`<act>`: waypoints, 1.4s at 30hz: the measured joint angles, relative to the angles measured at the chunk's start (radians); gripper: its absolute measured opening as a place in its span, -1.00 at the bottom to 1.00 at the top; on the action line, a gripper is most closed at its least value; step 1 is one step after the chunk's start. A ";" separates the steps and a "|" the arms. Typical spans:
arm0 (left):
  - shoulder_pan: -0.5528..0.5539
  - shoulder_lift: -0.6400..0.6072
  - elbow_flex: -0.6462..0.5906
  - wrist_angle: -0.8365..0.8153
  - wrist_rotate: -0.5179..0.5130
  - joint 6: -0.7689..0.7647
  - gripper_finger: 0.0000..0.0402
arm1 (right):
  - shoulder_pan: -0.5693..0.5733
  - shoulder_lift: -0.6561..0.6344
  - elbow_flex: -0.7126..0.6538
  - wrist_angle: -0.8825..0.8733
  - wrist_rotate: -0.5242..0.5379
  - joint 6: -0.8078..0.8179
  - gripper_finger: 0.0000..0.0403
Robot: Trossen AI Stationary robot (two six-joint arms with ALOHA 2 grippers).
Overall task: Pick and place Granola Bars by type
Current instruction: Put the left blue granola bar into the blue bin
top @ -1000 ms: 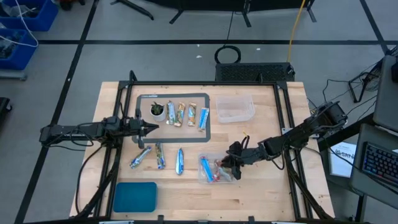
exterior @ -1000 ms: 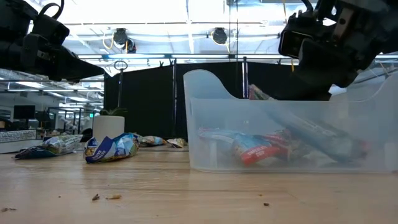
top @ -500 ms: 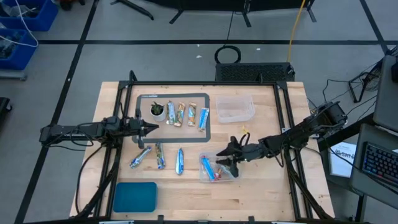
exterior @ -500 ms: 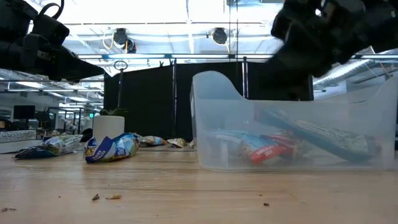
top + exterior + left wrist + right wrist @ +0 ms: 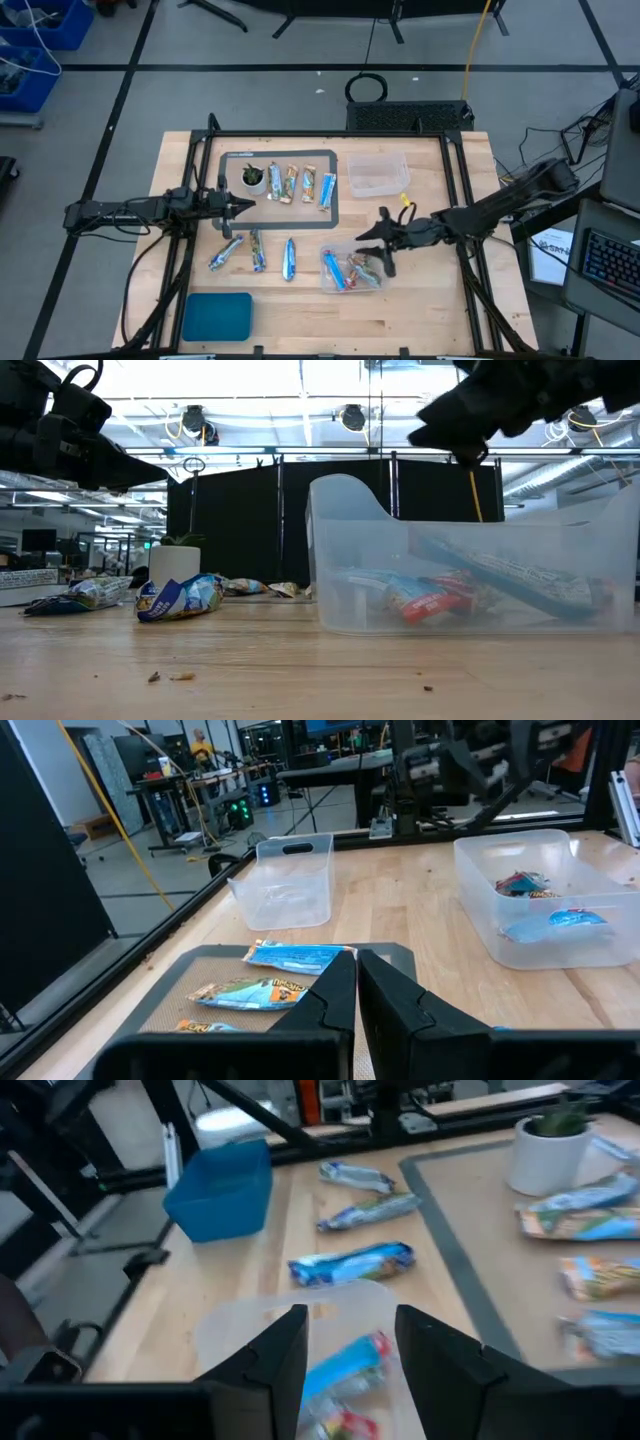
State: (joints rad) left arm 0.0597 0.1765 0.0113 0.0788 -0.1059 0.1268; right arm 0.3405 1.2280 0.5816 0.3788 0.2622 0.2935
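So the right gripper (image 5: 384, 240) has lifted off the clear bin (image 5: 352, 271) at lower centre with fingers spread and empty, its bar now among the bars (image 5: 350, 272) inside, while the left gripper (image 5: 243, 207), pressed together, waits mid-left.

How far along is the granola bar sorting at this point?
Done: several bars lie in the near clear bin. In hand: nothing; the right gripper hangs open over that bin, and the left gripper waits shut. Left: three bars on the bare table, four on the mat; the far bin looks empty.
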 joint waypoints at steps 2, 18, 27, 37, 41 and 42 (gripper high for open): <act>0.000 0.000 0.000 0.000 0.000 0.000 -0.88 | -0.012 -0.072 0.000 -0.085 0.013 -0.017 -0.29; 0.000 0.000 0.000 0.000 0.000 0.000 -0.88 | -0.183 -0.448 -0.180 -0.310 0.313 -0.101 -0.32; 0.000 0.000 0.000 0.000 0.000 0.000 -0.88 | -0.312 -0.642 -0.376 -0.193 0.265 -0.099 -0.33; 0.000 0.000 0.000 0.000 0.000 0.000 -0.88 | -0.497 -0.743 -0.534 0.045 0.203 -0.192 -0.35; 0.000 0.000 0.000 0.000 0.000 0.000 -0.88 | -0.560 -0.753 -0.535 0.042 0.112 -0.236 -0.35; 0.000 0.000 0.000 0.001 0.000 0.000 -0.88 | -0.574 -0.758 -0.535 0.047 0.101 -0.251 -0.35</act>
State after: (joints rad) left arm 0.0597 0.1764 0.0109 0.0795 -0.1055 0.1268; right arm -0.2332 0.4698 0.0467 0.4258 0.3630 0.0422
